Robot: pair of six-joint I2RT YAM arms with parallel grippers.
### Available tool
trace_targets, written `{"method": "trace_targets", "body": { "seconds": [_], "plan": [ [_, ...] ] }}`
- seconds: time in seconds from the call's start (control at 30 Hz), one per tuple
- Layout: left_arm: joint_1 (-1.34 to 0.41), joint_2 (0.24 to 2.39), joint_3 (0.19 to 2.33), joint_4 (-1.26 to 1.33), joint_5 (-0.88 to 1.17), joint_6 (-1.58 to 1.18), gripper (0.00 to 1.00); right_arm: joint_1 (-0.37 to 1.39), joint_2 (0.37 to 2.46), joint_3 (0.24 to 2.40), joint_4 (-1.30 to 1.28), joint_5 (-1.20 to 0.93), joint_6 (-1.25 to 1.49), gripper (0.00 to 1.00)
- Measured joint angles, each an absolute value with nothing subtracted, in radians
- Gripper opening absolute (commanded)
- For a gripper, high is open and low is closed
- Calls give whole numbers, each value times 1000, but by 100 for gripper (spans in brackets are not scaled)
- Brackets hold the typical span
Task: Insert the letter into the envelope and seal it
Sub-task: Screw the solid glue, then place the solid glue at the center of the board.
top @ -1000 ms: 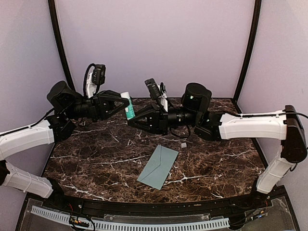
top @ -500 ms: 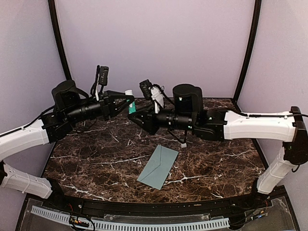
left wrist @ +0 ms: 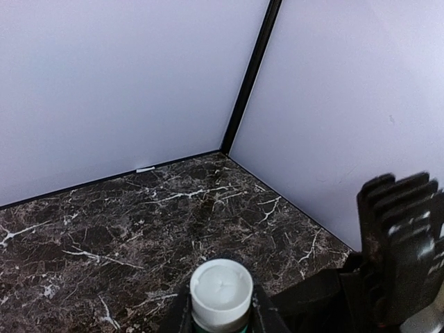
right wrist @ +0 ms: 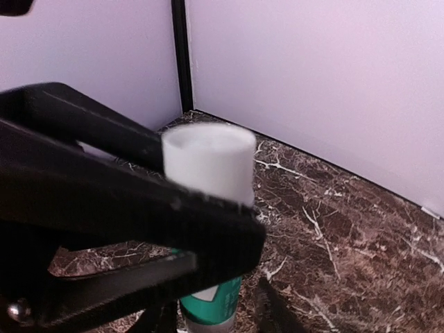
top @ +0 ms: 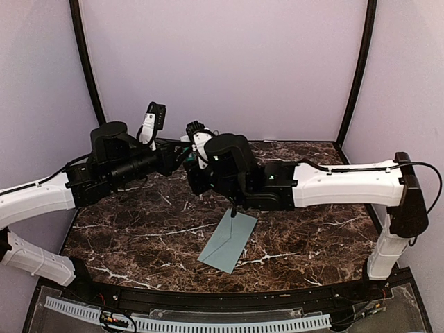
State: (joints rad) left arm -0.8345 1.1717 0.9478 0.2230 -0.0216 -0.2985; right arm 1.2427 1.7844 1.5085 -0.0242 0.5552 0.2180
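Observation:
The pale teal envelope (top: 229, 241) lies flat on the dark marble table (top: 312, 229), near the front middle. No other letter shows in any view. My left gripper (top: 179, 154) (left wrist: 220, 309) is raised over the back of the table, shut on a green glue stick with a white cap (left wrist: 220, 284). In the right wrist view the stick (right wrist: 208, 163) stands upright, with the left gripper's black fingers (right wrist: 125, 208) across its middle. My right gripper (right wrist: 215, 320) reaches up around the stick's green lower end; its right finger (right wrist: 272, 309) stands apart from the tube.
The right arm (top: 333, 184) stretches across the table from the right and hangs over the envelope's far end. Purple walls with black corner posts (top: 89, 76) close in the back and sides. A black rail (top: 208, 298) runs along the near edge.
The right arm has swung left and its gripper has opened wider beside the glue stick. The left gripper has carried the stick lower. The envelope has not moved.

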Motion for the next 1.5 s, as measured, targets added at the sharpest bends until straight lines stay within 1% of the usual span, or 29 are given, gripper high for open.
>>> {"method": "trace_targets", "body": {
  "seconds": [0.1,0.17,0.33,0.43,0.53,0.7,0.77,0.93,1.07,1.23,1.5],
  "plan": [
    [-833,1172,948,186,-31,-300,0,1241,1757,1485,19,558,205,61],
    [-816,1170,948,176,-14,-302,0,1233,1699,1415,69,530,197,66],
    [-731,1150,932,169,65,-321,0,1171,1507,1253,112,433,246,67],
    [-686,1110,865,194,94,-314,0,1088,1413,1174,112,381,296,68],
    [-681,1085,784,223,134,-298,0,1006,1372,1108,96,299,340,66],
    [-681,1086,678,279,208,-271,0,895,1429,1093,-47,133,350,62],
    [-681,1086,645,313,230,-257,0,864,1468,1093,-112,96,338,61],
    [-681,1092,498,486,258,-220,0,782,1595,1103,-275,19,318,60],
    [-681,1145,429,575,249,-189,0,752,1676,1132,-367,20,322,61],
    [-685,1218,384,708,217,-156,0,750,1736,1151,-403,39,339,60],
    [-706,1385,375,889,167,-117,0,748,1785,1160,-427,115,378,59]
  ]
}}
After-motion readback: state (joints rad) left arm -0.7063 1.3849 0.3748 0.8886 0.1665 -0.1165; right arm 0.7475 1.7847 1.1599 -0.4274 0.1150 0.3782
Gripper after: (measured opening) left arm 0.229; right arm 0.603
